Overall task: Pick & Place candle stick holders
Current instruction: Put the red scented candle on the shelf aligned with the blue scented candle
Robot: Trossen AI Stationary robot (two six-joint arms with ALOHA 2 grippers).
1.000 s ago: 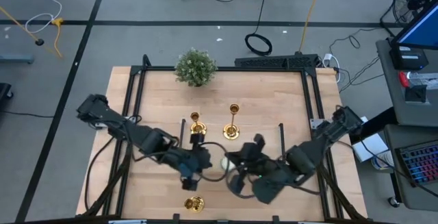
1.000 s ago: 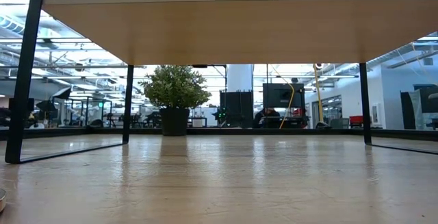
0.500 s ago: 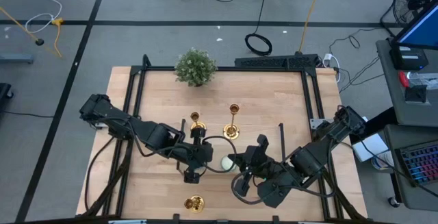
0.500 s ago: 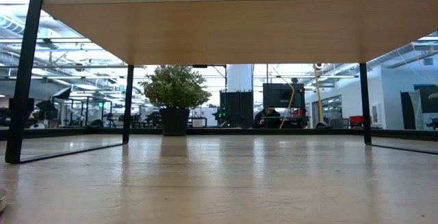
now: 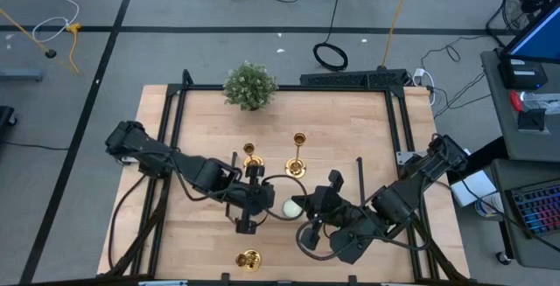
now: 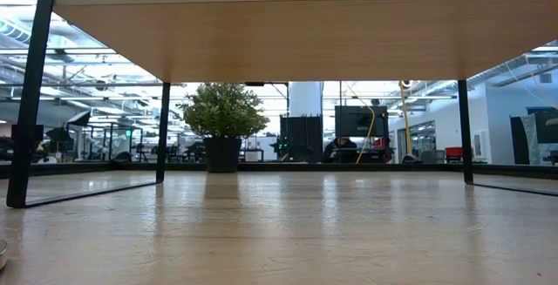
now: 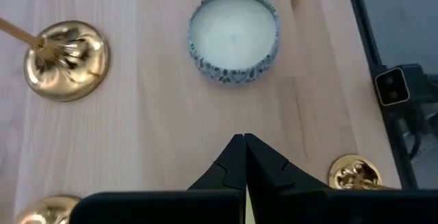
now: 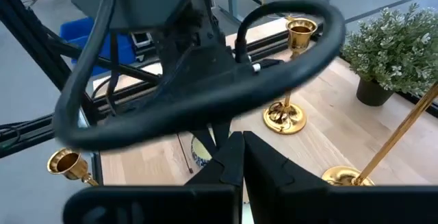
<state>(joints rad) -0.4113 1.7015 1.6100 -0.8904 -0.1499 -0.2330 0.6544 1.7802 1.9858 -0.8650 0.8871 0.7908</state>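
Note:
Three gold candle stick holders stand on their round bases on the wooden table [image 5: 367, 137]: one at mid-table left [image 5: 251, 159], one beside it [image 5: 297, 158], one near the front edge [image 5: 248, 258]. My left gripper [image 5: 248, 205] is shut and empty, hovering between them; its wrist view shows the shut fingertips [image 7: 243, 157] above bare wood, with gold bases [image 7: 65, 59] [image 7: 356, 172] around. My right gripper [image 5: 313, 209] is shut and empty just right of a round pale candle [image 5: 290, 208]. Its wrist view [image 8: 241, 148] looks past my left arm toward a holder [image 8: 291, 66].
A bushy green plant in a dark pot [image 5: 250, 86] stands at the far edge, also in the low view [image 6: 224, 124]. The pale candle in its patterned tin [image 7: 234, 35] lies between the two grippers. A black frame [image 5: 175, 120] edges the table.
My left arm has gone a little lower. My right gripper has hardly moved. Both stay shut. The candle stick holders have not moved.

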